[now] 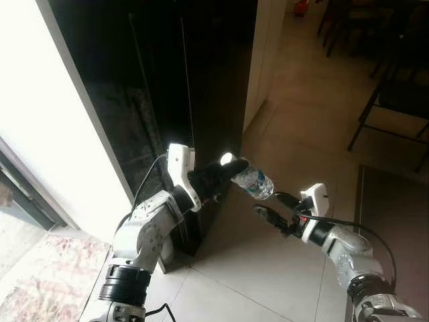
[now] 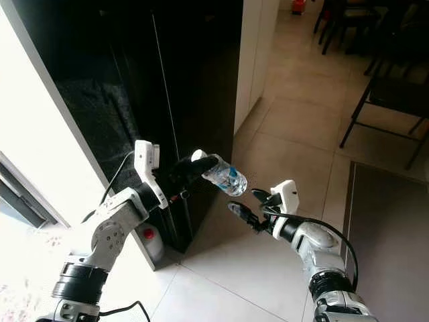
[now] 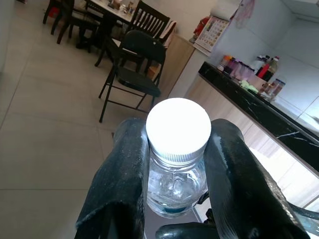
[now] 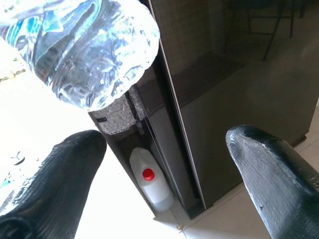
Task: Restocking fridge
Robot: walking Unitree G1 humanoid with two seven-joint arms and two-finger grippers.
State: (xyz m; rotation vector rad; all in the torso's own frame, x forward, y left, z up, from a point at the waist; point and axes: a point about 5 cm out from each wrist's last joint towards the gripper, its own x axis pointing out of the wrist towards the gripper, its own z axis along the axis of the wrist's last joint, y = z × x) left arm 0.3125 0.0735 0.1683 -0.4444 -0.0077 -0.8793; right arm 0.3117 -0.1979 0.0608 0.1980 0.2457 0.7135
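Note:
A clear water bottle [image 1: 256,182] with a white cap [image 3: 178,122] is held out in front of the tall black fridge [image 1: 201,80], whose doors look closed. My left gripper [image 1: 236,170] is shut on the bottle's neck, a black finger [image 3: 124,169] on each side of it. The bottle's base [image 4: 94,50] points towards my right gripper [image 1: 268,204], which is open just below and to the right of it, not touching. In the right wrist view its fingers [image 4: 75,159] stand wide apart under the bottle.
A white jug with a red cap [image 4: 152,184] stands on the floor in the gap beside the fridge. White cabinets [image 1: 265,54] follow behind the fridge. Dark chairs [image 1: 395,100] and a dark mat [image 1: 395,215] lie to the right; a patterned rug [image 1: 47,282] at lower left.

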